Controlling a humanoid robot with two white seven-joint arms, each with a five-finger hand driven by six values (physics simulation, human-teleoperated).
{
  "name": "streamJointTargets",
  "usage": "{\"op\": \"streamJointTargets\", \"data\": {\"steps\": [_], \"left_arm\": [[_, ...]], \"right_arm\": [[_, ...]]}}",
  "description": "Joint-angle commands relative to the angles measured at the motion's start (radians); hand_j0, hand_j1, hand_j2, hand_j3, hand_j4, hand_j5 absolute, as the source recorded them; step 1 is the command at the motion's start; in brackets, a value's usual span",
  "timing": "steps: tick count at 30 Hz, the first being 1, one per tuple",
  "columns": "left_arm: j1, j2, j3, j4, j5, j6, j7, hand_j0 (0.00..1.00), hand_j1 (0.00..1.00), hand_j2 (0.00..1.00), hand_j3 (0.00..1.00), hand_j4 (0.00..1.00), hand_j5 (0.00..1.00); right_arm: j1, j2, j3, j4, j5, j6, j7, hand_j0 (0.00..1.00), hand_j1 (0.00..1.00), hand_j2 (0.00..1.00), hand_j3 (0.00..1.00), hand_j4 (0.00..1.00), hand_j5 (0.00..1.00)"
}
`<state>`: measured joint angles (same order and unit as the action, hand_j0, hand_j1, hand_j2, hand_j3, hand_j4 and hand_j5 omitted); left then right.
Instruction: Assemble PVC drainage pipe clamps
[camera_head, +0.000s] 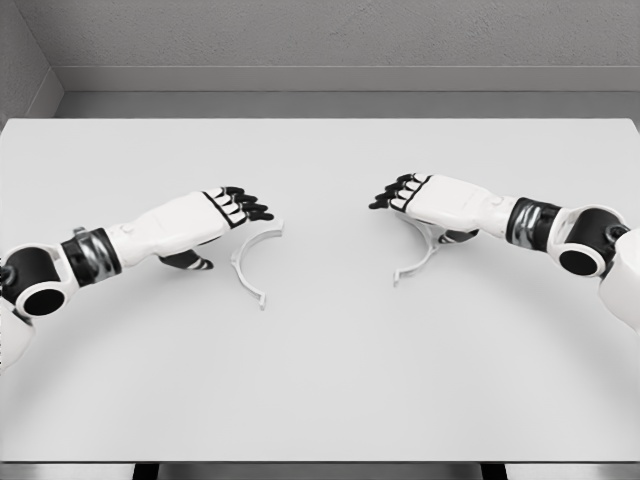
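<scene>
We see two white half-ring clamp pieces lying flat on the white table (320, 380), one on each side of the frame's centre. The left clamp half (252, 262) sits just left of centre, its curve bulging toward the left; the right clamp half (421, 255) sits just right of centre, bulging toward the right, so the two open sides face each other with a clear gap between them.

Our left hand (215, 215) hovers just above and to the left of its piece, fingers extended and relaxed, holding nothing. Our right hand (425, 198) mirrors it over the upper end of the right piece, fingers likewise loose and empty, though the thumb underneath is partly hidden and we cannot tell whether it touches the plastic.

We judge the step in hand to be the first grasp on each half. To do it well we should pinch each arc at its mid-curve, away from the small flanged ends, so those ends stay free to meet. The pieces look thin and light, so a slow closing and a slight lift should keep them from skating away across the smooth surface.

Room is generous: the middle and lower part of the frame is bare tabletop, and the far edge at the top and the near edge at the bottom are both well apart from the pieces.
</scene>
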<state>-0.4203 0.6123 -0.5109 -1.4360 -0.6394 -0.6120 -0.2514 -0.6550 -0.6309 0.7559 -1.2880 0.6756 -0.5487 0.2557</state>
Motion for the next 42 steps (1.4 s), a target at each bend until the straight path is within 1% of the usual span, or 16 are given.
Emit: {"op": "streamJointTargets", "data": {"steps": [1,8,12,17,22,24,36,40,42], "left_arm": [[0.0,-0.016,0.0,0.006,0.0,0.001,-0.014,1.0,1.0,1.0,1.0,1.0,1.0],[0.0,-0.036,-0.003,0.006,0.0,0.001,-0.019,1.0,1.0,1.0,1.0,1.0,1.0],[0.0,-0.045,-0.006,0.017,0.0,0.001,-0.029,1.0,1.0,1.0,1.0,1.0,1.0],[-0.002,-0.059,-0.006,0.032,0.0,0.001,-0.029,1.0,1.0,1.0,1.0,1.0,1.0],[-0.008,-0.074,-0.006,0.032,0.0,0.001,-0.029,1.0,1.0,1.0,1.0,1.0,1.0],[-0.008,-0.077,-0.006,0.031,0.0,0.001,-0.029,1.0,1.0,1.0,1.0,1.0,1.0],[-0.017,-0.085,-0.021,0.031,-0.002,0.001,-0.029,1.0,1.0,1.0,1.0,1.0,1.0],[-0.02,-0.111,-0.021,0.031,-0.006,0.001,-0.054,1.0,1.0,1.0,1.0,1.0,1.0],[-0.021,-0.111,-0.021,0.031,-0.006,0.001,-0.054,1.0,1.0,1.0,1.0,1.0,1.0]], "right_arm": [[0.0,0.013,0.006,0.0,-0.007,0.001,0.001,1.0,1.0,1.0,1.0,1.0,1.0],[-0.008,0.028,0.006,0.001,-0.004,0.004,0.0,1.0,1.0,1.0,1.0,1.0,1.0],[-0.025,0.036,0.006,0.023,0.001,0.006,-0.001,1.0,1.0,1.0,1.0,1.0,1.0],[-0.037,0.063,0.017,0.052,0.001,0.006,-0.001,1.0,1.0,1.0,1.0,1.0,1.0],[-0.046,0.079,0.023,0.078,0.002,0.004,-0.001,1.0,1.0,1.0,1.0,1.0,1.0],[-0.054,0.086,0.039,0.096,0.002,0.003,-0.001,1.0,1.0,1.0,1.0,1.0,1.0],[-0.063,0.108,0.048,0.087,0.002,0.004,0.001,1.0,1.0,1.0,1.0,1.0,1.0],[-0.08,0.108,0.048,0.101,0.004,0.007,-0.001,1.0,1.0,1.0,1.0,1.0,1.0],[-0.097,0.114,0.048,0.128,0.007,0.006,-0.001,1.0,1.0,1.0,1.0,1.0,1.0]]}}
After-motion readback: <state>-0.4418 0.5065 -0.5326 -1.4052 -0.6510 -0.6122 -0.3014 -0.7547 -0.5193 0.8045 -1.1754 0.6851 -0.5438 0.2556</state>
